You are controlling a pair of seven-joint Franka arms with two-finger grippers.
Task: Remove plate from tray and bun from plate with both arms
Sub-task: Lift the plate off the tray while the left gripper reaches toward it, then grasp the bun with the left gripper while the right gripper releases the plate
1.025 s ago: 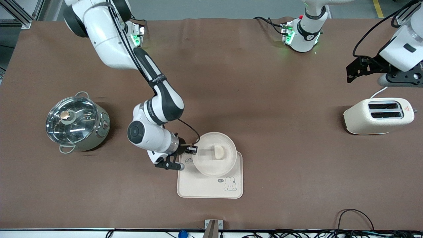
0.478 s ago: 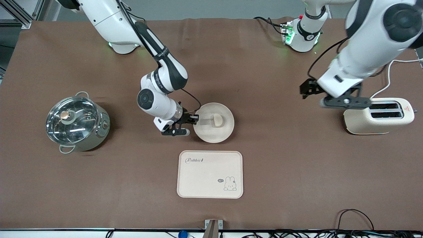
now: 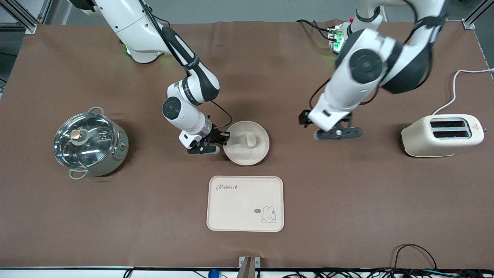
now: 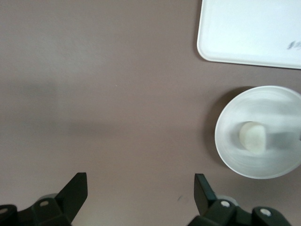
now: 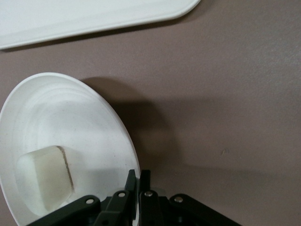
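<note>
The round cream-white plate (image 3: 247, 143) sits on the brown table, farther from the front camera than the tray. The small pale bun (image 3: 251, 140) lies in it. My right gripper (image 3: 225, 139) is shut on the plate's rim at the side toward the right arm's end; in the right wrist view (image 5: 139, 175) the fingers pinch the plate (image 5: 94, 127) beside the bun (image 5: 44, 176). My left gripper (image 3: 307, 117) is open and empty over bare table toward the left arm's end from the plate. The left wrist view (image 4: 141, 188) shows the plate (image 4: 277, 162) and bun (image 4: 253, 136).
The rectangular cream tray (image 3: 245, 203) with a rabbit drawing lies nearer the front camera; it also shows in the left wrist view (image 4: 249, 28). A steel pot (image 3: 89, 141) with a glass lid stands at the right arm's end. A cream toaster (image 3: 442, 135) stands at the left arm's end.
My right gripper carried the plate with the bun off the tray, farther from the front camera. My left arm swung from over the toaster toward the plate.
</note>
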